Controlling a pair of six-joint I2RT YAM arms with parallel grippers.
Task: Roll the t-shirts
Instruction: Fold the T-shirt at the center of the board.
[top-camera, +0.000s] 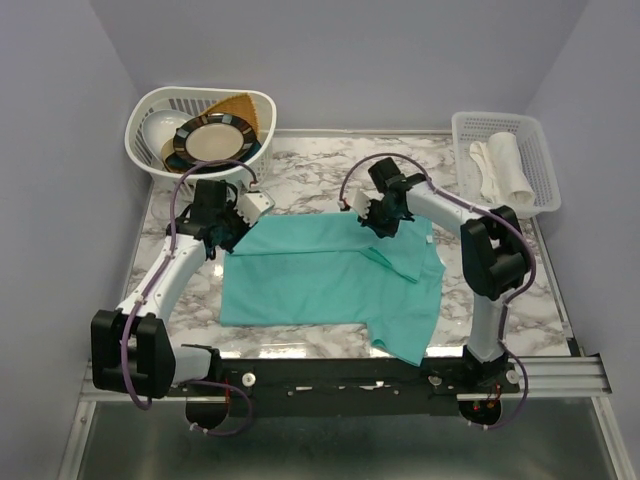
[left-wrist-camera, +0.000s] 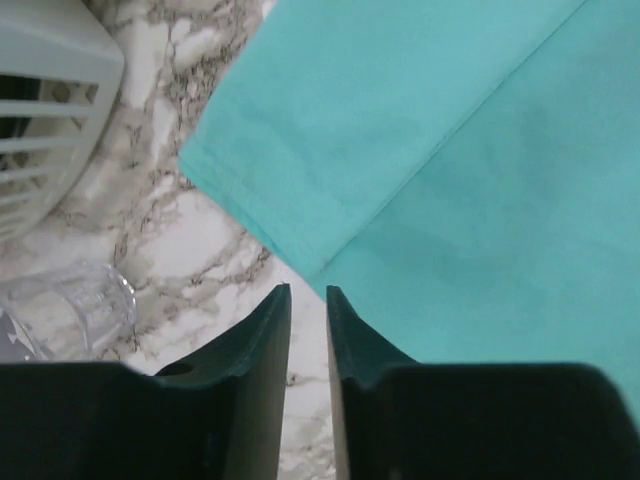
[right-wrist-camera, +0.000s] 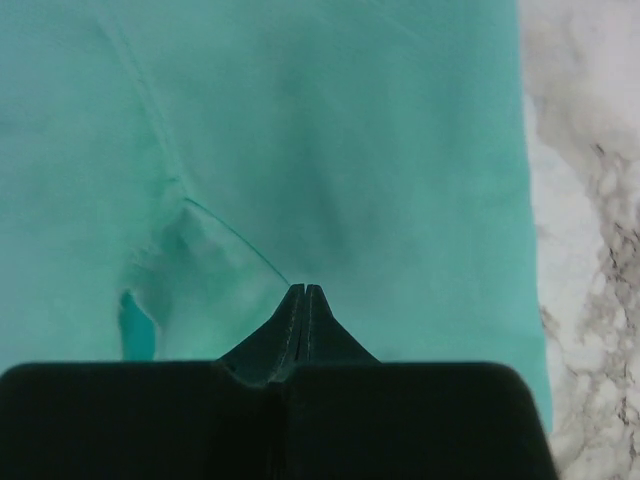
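A teal-green t-shirt lies partly folded on the marble table, with one flap hanging toward the front right. My left gripper is at the shirt's far left corner. In the left wrist view, my left gripper has its jaws a narrow gap apart with bare marble between them, and the shirt's corner lies just ahead. My right gripper is at the shirt's far edge, right of centre. In the right wrist view, my right gripper is shut low on the shirt, where a fabric edge runs into the tips and puckers.
A white laundry basket holding plates stands at the back left, close to my left gripper; it also shows in the left wrist view. A white mesh tray with white cloths sits at the back right. Grey walls enclose the table.
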